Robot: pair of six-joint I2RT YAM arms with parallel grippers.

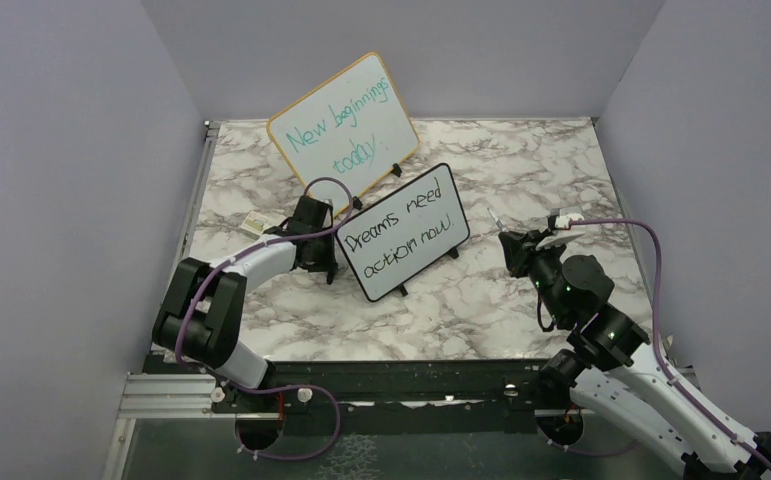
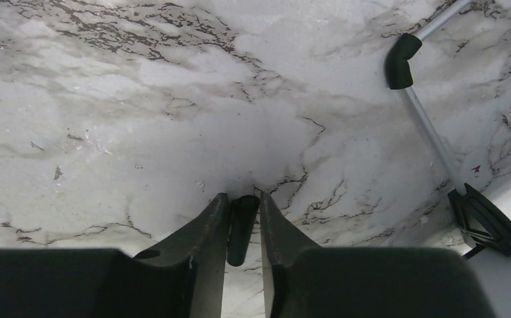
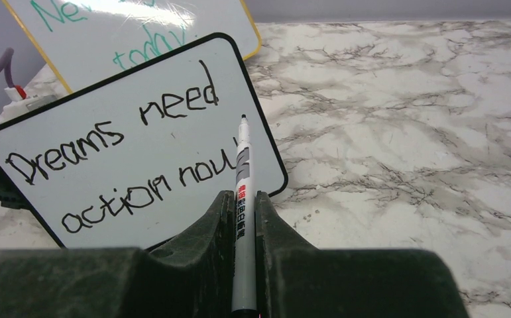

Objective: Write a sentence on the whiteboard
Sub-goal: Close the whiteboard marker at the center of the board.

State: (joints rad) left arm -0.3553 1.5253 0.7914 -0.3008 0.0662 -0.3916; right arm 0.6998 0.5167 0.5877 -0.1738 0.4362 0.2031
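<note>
Currently, right fingers [image 3: 219,222] pinch a marker [image 3: 242,173] (tip toward the whiteboard [image 3: 73,179], not touching); left fingers [image 2: 209,228] are closing around a black cap [image 2: 242,228].

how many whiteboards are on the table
2. The black-framed whiteboard stands mid-table; the larger wood-framed board stands behind it, toward the back wall. No others show.

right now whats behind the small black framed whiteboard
A bigger wood-framed board with teal writing stands behind the whiteboard. In the right wrist view the whiteboard covers its lower edge.
</note>
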